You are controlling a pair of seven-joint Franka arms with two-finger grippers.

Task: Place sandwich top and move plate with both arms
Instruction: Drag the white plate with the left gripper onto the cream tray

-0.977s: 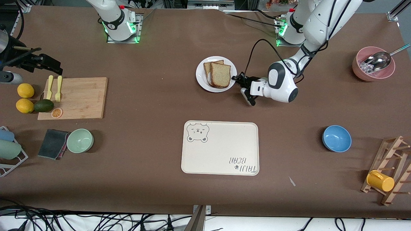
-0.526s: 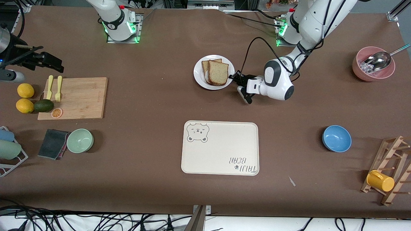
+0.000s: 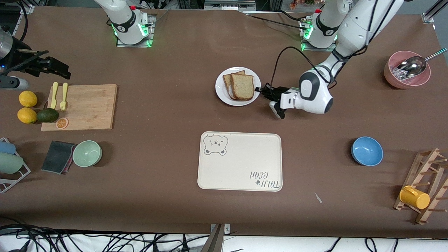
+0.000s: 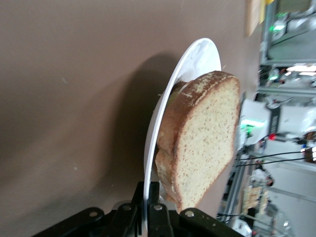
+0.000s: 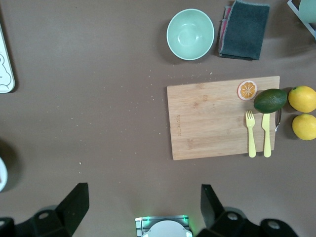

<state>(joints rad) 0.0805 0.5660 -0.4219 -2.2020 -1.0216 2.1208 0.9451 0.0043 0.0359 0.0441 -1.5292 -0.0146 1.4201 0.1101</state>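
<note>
From my remote station: cables trail along the brown table's (image 3: 168,196) near edge; farther, the left gripper (image 3: 263,90) clamps the white plate's (image 3: 221,91) rim, sandwich top (image 3: 242,86) aboard. The right gripper (image 5: 143,207) hangs wide open, empty, above the cutting board (image 3: 87,105), waiting.

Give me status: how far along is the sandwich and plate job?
Done: the sandwich top lies on the stack on the plate. In hand: the left gripper is shut on the plate's rim, at the edge toward the left arm's end. Left: the plate is not on the tray, and the right gripper is open, high over the cutting board, holding nothing.
</note>
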